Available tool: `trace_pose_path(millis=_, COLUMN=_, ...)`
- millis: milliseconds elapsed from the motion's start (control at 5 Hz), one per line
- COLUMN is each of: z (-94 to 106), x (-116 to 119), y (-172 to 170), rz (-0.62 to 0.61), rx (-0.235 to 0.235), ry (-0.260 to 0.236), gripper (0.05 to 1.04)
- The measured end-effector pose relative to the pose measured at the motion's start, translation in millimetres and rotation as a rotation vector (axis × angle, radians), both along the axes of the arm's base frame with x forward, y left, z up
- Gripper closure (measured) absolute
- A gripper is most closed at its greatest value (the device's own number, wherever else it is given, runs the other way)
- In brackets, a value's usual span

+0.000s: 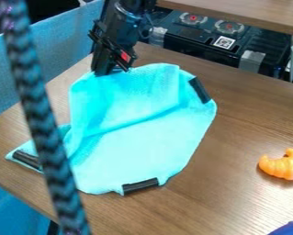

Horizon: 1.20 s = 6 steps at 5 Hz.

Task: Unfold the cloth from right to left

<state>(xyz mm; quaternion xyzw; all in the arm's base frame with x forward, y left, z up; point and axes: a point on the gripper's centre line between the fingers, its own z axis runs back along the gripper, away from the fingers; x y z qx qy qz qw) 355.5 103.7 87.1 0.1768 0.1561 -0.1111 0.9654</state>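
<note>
Cloth [145, 137] of a bright turquoise lies on the wood-grained counter [234, 202], left of the middle of the view, partly spread and still creased. A long fold runs slantwise across it, and its upper left part bulges up toward the end effector [111, 70]. One corner juts out at the lower left. Dark strips mark its edge: one at the upper right [199, 89], one at the bottom [140, 185], one on the left corner [27, 159].

The black end effector hangs at the cloth's upper left edge; it is pinching the fabric.

A braided, dark and teal cord [48, 133] crosses the view in front, hiding some of the cloth's left side. Well apart to the right sits a curved orange object [282, 164], with a blue item [288, 229] at the lower right corner. Black equipment [191, 41] stands behind the counter.
</note>
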Motion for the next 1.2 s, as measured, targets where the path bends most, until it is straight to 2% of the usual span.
trace_pose_path(millis=200, z=5.0, x=2, y=15, rz=-0.066, rx=0.101, ry=0.016, gripper=1.033)
trace_pose_path(millis=400, z=11.2, x=8, y=19, rz=-0.128, rx=0.177, ry=0.014, gripper=1.033)
trace_pose_path(millis=600, z=22.7, x=17, y=23, rz=-0.167, rx=0.216, ry=-0.005, gripper=1.033)
trace_pose_path(millis=800, z=24.5, x=24, y=29, rz=-0.200, rx=0.249, ry=0.010, gripper=1.033)
trace_pose_path(millis=1000, z=21.7, x=28, y=34, rz=-0.256, rx=0.276, ry=0.034, gripper=1.033)
trace_pose_path(millis=1200, z=12.2, x=34, y=35, rz=-0.307, rx=0.262, ry=0.082, gripper=1.018)
